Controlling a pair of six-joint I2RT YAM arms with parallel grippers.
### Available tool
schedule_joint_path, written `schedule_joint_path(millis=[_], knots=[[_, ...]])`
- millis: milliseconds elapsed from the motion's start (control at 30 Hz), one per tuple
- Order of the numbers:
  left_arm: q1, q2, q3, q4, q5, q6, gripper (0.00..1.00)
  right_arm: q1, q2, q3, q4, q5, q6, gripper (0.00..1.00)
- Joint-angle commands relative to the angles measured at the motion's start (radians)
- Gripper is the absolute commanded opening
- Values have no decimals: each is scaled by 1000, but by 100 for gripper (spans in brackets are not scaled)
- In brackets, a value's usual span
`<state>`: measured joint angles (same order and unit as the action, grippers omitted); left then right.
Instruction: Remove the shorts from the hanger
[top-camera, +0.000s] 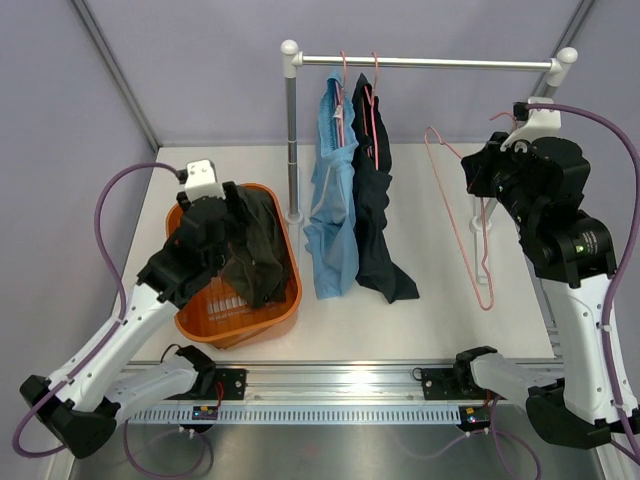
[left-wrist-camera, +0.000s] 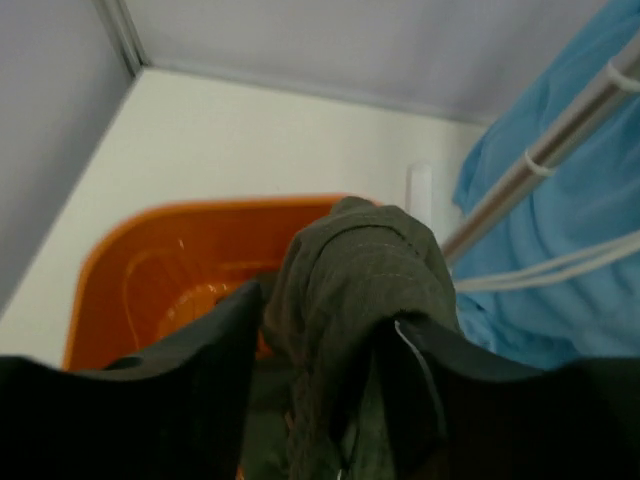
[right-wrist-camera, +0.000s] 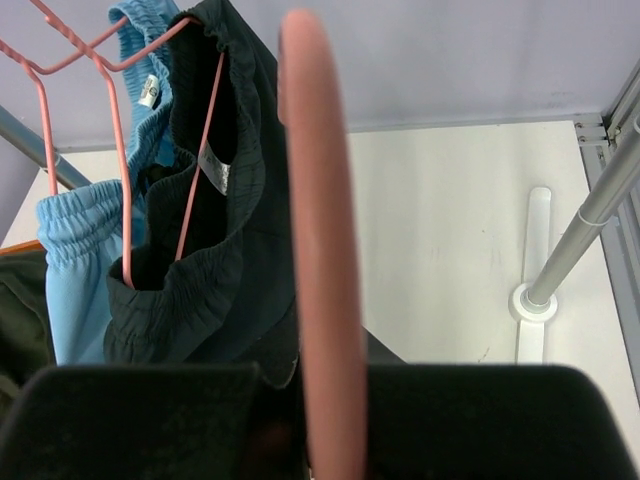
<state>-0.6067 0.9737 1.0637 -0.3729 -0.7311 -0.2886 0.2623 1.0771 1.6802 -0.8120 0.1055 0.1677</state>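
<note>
Dark olive shorts (top-camera: 258, 245) drape from my left gripper (top-camera: 222, 218) down into the orange basket (top-camera: 190, 325). In the left wrist view my gripper (left-wrist-camera: 325, 310) is open. The olive shorts (left-wrist-camera: 360, 270) lie loose between its fingers and over the right finger (left-wrist-camera: 420, 370). Light blue shorts (top-camera: 332, 200) and dark navy shorts (top-camera: 372, 220) hang on pink hangers from the rail (top-camera: 430, 62). My right gripper (top-camera: 480, 180) is shut on an empty pink hanger (top-camera: 491, 300), held right of the navy pair. The right wrist view shows that hanger (right-wrist-camera: 315, 200) running up from the gripper (right-wrist-camera: 320, 372).
The rail's left post (top-camera: 291, 130) stands just right of the basket, between it and the blue shorts. The right post (right-wrist-camera: 600, 210) and its white foot (right-wrist-camera: 530, 300) stand near my right arm. Grey walls close in the back and left.
</note>
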Motion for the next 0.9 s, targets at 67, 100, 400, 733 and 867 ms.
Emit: schedule_joint_path(millis=[67, 100, 400, 733, 867], knots=[[5, -82, -48, -99, 233, -247, 81, 6, 15, -13, 53, -47, -71, 0], [7, -82, -33, -109, 274, -232, 84, 8, 15, -19, 74, -49, -85, 0], [7, -156, 22, -195, 388, -101, 99, -11, 84, -19, 192, -107, -256, 0], [8, -150, 51, -199, 440, -14, 99, -98, 292, 251, 154, -168, -257, 0], [8, -147, 70, -209, 437, 8, 99, -100, 360, 328, 140, -144, -258, 0]])
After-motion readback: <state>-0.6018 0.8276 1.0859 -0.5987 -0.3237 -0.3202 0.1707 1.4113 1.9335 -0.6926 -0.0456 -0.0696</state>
